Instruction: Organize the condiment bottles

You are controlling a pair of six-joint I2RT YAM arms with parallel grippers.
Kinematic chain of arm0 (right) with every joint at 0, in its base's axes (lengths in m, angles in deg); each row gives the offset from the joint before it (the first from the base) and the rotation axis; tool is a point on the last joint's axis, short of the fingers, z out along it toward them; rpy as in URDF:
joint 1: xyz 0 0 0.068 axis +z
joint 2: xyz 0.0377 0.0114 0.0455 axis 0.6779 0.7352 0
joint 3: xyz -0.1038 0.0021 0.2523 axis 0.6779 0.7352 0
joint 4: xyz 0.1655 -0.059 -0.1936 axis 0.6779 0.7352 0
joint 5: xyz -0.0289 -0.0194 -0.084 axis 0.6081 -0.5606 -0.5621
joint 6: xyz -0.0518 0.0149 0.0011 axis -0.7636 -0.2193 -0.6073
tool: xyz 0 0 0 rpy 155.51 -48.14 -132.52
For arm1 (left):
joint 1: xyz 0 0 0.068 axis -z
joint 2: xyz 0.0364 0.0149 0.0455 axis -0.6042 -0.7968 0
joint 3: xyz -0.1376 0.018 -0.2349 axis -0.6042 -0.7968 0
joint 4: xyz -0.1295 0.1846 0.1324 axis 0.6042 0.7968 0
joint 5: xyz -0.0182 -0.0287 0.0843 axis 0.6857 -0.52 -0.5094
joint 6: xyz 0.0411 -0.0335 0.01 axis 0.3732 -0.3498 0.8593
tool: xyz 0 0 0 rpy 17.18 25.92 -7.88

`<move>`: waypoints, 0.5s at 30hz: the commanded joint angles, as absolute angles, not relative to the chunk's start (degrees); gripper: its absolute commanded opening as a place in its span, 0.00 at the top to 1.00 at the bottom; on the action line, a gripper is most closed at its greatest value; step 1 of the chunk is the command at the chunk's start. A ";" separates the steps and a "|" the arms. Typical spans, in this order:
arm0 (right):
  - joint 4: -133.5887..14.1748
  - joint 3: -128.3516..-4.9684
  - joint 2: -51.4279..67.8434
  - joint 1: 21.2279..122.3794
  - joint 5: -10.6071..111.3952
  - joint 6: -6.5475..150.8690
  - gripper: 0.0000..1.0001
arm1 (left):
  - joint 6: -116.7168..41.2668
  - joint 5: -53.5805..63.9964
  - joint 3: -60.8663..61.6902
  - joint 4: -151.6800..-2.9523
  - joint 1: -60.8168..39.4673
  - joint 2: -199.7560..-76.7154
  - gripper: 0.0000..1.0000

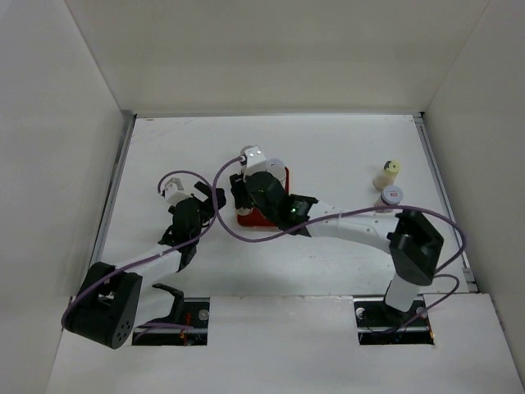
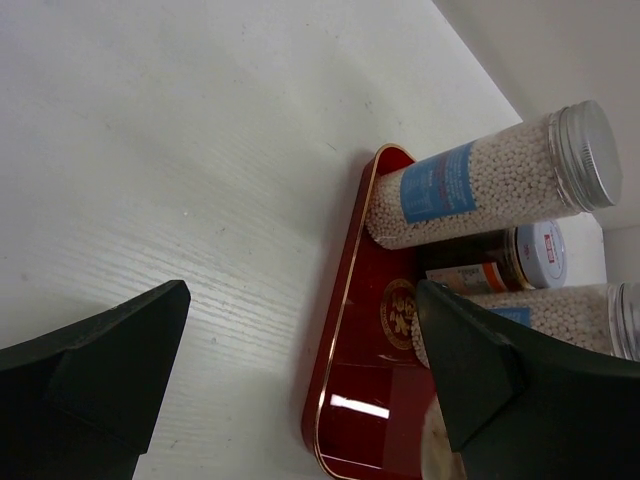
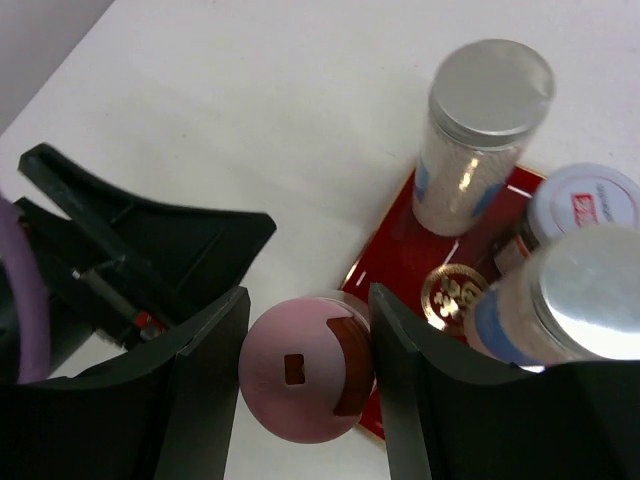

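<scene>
My right gripper [image 3: 308, 295] is shut on the pink-lidded bottle [image 3: 305, 383] and holds it upright at the near-left edge of the red tray [image 3: 400, 255]. On the tray stand a silver-lidded clear bottle with a blue label [image 3: 480, 140], a second grey-lidded blue-label bottle [image 3: 560, 295] and a small jar with a pale lid [image 3: 582, 205]. My left gripper [image 2: 302, 290] is open and empty, with nothing between its fingers. In the top view the cream bottle with a yellow cap [image 1: 387, 173] and the white patterned-lid jar [image 1: 390, 197] stand at the right.
White walls enclose the table on the left, back and right. The right arm [image 1: 353, 226] stretches across the middle toward the tray [image 1: 254, 218]. The left arm [image 1: 184, 230] lies just left of the tray, its purple cable looping over its own gripper.
</scene>
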State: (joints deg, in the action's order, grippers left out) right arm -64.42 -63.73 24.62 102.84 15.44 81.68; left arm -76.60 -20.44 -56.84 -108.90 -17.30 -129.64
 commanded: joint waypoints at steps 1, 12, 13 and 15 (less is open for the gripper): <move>-70.67 -69.76 29.15 101.17 16.74 77.74 0.56 | -76.95 -20.28 -57.43 -110.98 -18.06 -128.66 0.00; -75.07 -72.68 36.46 96.07 14.71 76.24 0.56 | -77.03 -20.19 -57.61 -111.16 -18.85 -128.74 0.00; -75.33 -72.68 36.81 95.81 14.89 76.51 0.55 | -77.03 -19.93 -57.43 -110.99 -18.85 -129.10 0.00; -75.42 -72.76 37.78 95.54 15.24 76.25 0.55 | -77.03 -19.75 -57.43 -111.07 -18.85 -129.01 0.00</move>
State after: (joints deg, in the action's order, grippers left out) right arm -69.73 -70.60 37.43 95.58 15.90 76.74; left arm -76.60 -20.33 -57.19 -108.88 -18.52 -129.55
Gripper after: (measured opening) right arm 0.559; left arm 0.997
